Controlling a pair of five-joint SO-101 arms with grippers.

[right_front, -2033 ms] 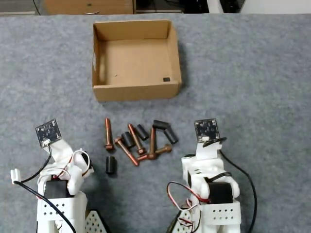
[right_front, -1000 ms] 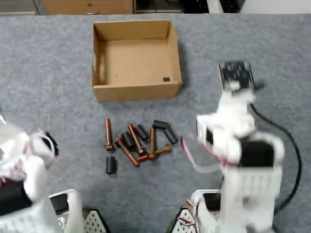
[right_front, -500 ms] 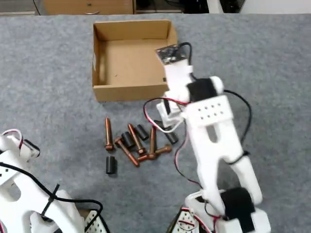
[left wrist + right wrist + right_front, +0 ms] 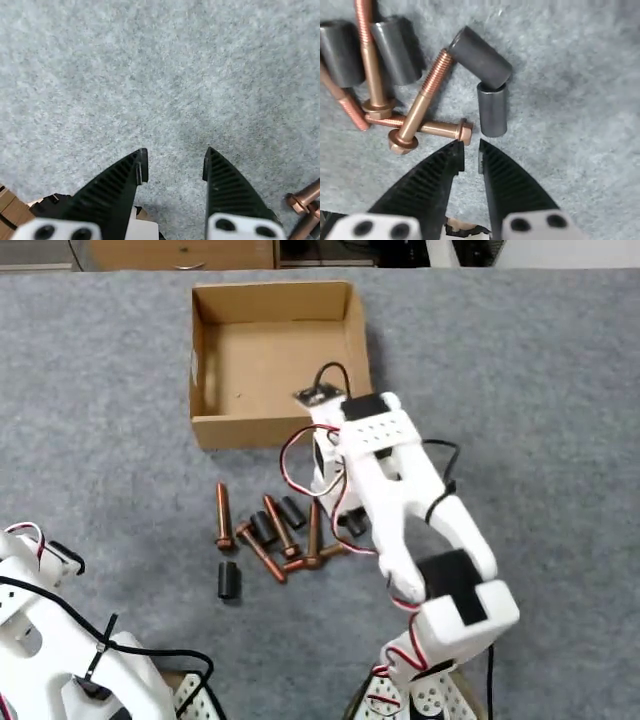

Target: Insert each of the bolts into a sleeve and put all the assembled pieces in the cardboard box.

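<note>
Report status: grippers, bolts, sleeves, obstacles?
Left gripper open over carpet. Right gripper narrowly open above copper bolt, beside black sleeve. Pile loose, nothing assembled. No obstacle seen.

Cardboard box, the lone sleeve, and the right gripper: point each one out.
cardboard box (image 4: 250, 430): high view, front wall.
lone sleeve (image 4: 229, 580): high view, middle of its side.
right gripper (image 4: 469, 149): right wrist view, midway between fingertips.

White plastic arms (image 4: 400, 490), black servos (image 4: 447, 575), red-black cables (image 4: 286, 458); hands (image 4: 470, 150) black, ribbed fingers (image 4: 427, 180), white bases.
</note>
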